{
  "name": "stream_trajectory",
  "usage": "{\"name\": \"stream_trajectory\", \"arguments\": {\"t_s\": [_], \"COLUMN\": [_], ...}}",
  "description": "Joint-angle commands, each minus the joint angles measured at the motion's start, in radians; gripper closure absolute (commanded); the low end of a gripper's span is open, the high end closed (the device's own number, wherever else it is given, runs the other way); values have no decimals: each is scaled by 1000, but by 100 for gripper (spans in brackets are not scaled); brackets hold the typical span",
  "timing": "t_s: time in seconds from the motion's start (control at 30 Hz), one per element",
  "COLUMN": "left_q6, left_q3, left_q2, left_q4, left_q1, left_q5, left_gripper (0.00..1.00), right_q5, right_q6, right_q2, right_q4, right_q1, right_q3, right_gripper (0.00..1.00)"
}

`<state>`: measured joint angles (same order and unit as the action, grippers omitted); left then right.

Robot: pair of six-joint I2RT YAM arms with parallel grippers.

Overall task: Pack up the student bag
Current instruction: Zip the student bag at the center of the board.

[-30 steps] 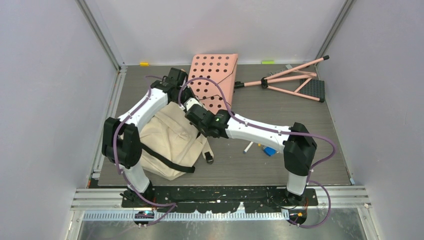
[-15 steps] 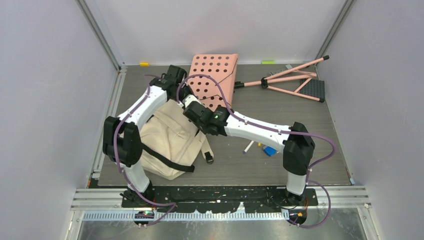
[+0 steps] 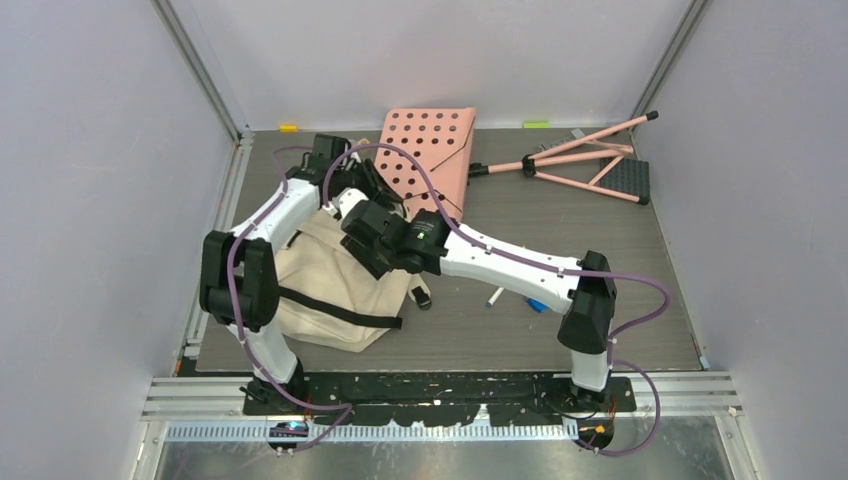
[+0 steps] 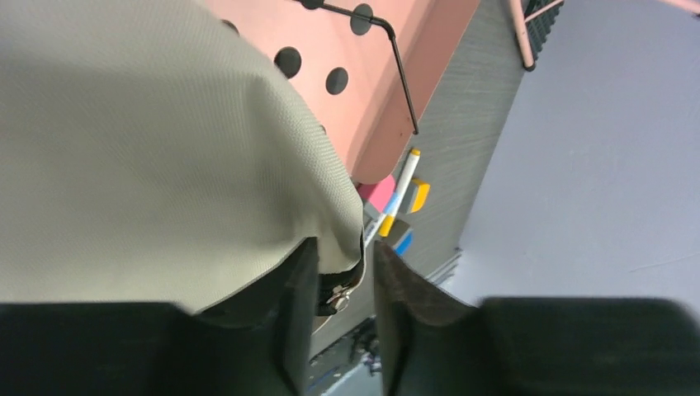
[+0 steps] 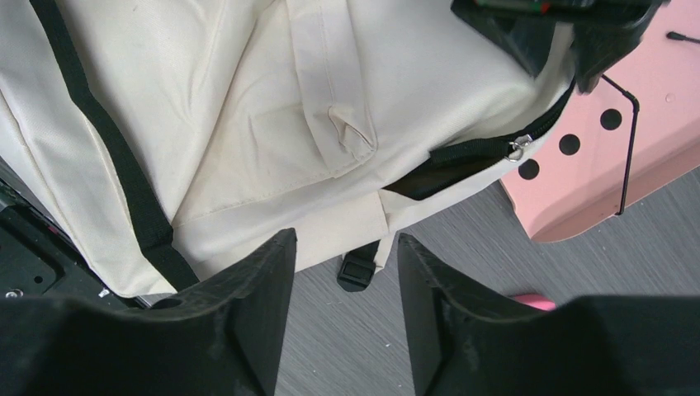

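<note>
The student bag [image 3: 330,285], cream fabric with black straps, lies on the table's left side; its front fills the right wrist view [image 5: 248,107]. The zipper is partly open, with its metal pull [image 5: 518,148] near the top corner. My left gripper [image 3: 385,195] hovers at that corner. In the left wrist view [image 4: 342,247] the jaws stand apart, and the bag's edge and zipper pull [image 4: 337,297] hang loose between them, not clamped. My right gripper [image 3: 342,207] is over the bag's upper part. It [image 5: 342,239] is open with nothing between its fingers, and the strap buckle [image 5: 357,271] lies below.
A pink perforated board [image 3: 425,160] lies just behind the bag, and a pink folding stand [image 3: 590,160] is at the back right. A marker [image 3: 495,296] and a blue block [image 3: 538,303] lie right of the bag. The marker [image 4: 400,194] and coloured blocks show beyond the board.
Both grippers were shut and now stand open. Both arms have shifted slightly left, and the bag lies about where it was.
</note>
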<state>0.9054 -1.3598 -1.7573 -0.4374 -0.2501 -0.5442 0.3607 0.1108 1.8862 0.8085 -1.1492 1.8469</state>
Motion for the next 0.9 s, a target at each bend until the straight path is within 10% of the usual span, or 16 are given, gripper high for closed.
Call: {"name": "stream_trajectory", "arguments": {"t_s": [0.0,0.27,0.87], "left_q6": [-172,-341,-469], "left_q3": [-104,-66,258], "left_q2": [68,154,231], "left_q4": [-26,-17,165], "left_q1": [25,44,-54], "left_q5": [23,-8,-101], "left_gripper": [59,43,52], "right_q5": [-5,-49,-132], "right_q6": [65,187,321], "right_q2": [-100,-241,-264], "right_q4": [11,-43,-124], "right_q1": [54,255,396], "right_q3": [-7,-192,-342], "right_gripper": [41,26,25]}}
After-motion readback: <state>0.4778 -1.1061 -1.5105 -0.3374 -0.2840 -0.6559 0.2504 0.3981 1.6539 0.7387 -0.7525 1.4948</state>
